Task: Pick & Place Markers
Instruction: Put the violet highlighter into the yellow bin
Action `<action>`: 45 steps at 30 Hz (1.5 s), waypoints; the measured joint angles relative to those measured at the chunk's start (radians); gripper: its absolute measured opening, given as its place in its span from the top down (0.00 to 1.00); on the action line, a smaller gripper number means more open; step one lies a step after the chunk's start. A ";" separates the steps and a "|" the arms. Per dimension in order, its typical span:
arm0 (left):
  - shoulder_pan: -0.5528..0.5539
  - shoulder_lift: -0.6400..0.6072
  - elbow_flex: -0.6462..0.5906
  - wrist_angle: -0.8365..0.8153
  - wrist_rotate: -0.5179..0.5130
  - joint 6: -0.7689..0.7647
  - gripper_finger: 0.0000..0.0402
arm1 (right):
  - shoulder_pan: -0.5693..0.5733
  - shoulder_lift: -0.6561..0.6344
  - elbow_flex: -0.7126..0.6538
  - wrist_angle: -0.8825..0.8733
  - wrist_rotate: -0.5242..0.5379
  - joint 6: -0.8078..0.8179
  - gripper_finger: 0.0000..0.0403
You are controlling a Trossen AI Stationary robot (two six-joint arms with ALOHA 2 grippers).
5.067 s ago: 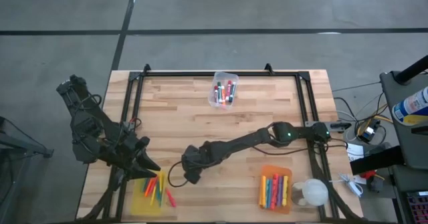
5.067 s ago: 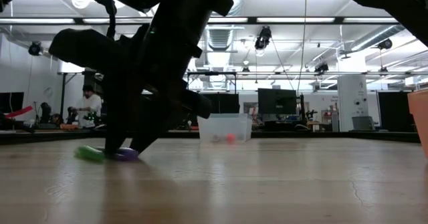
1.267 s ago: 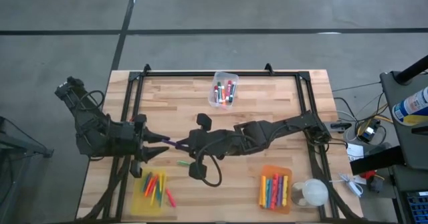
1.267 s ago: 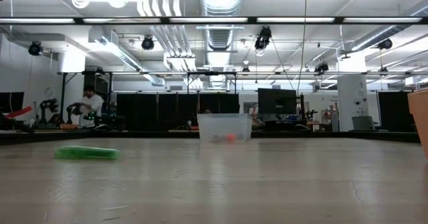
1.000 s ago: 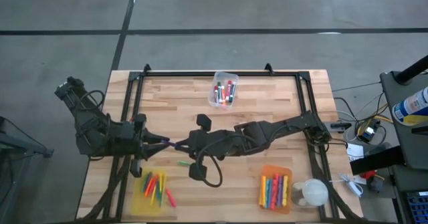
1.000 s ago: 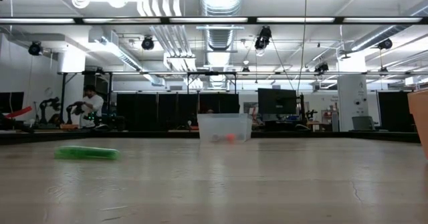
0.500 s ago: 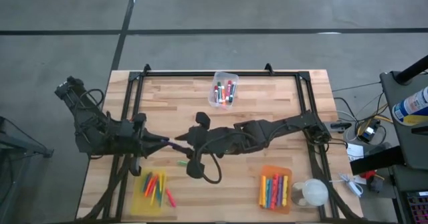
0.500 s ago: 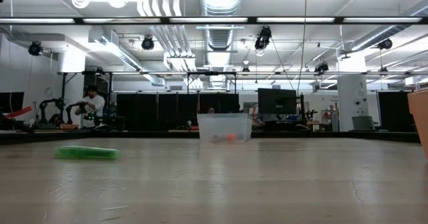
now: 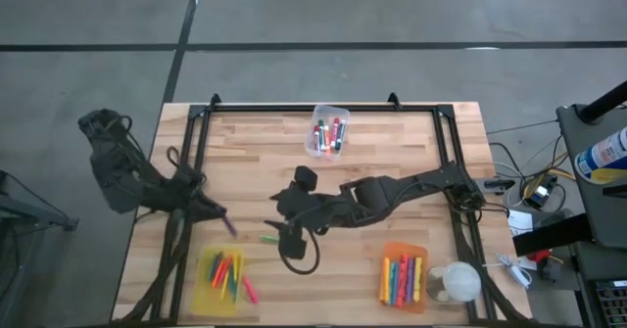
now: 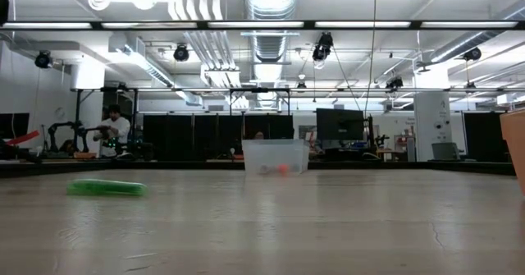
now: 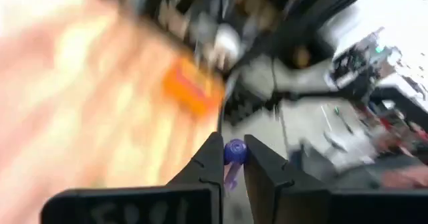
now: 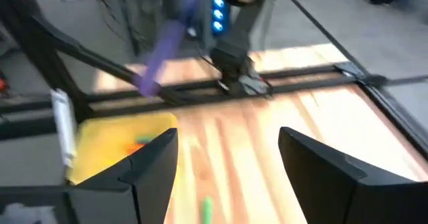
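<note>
Left gripper [image 9: 217,213] sits over the table's left side, above the yellow bin [image 9: 203,279], fingers pinched on a purple marker [image 11: 234,153] w/ a round cap end. Right gripper [image 12: 227,164] is mid-table, jaws wide apart, holding nothing. A green marker [image 9: 268,239] lies flat on the wood btwn them.

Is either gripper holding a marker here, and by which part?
The left gripper pinches the purple marker near one end; the rest hangs free. The right gripper is open, holding nothing.
</note>
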 joint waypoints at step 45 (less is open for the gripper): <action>-0.065 0.592 -0.246 -0.144 0.680 -1.017 0.83 | -0.060 -0.001 -0.148 -0.082 0.096 -0.013 0.43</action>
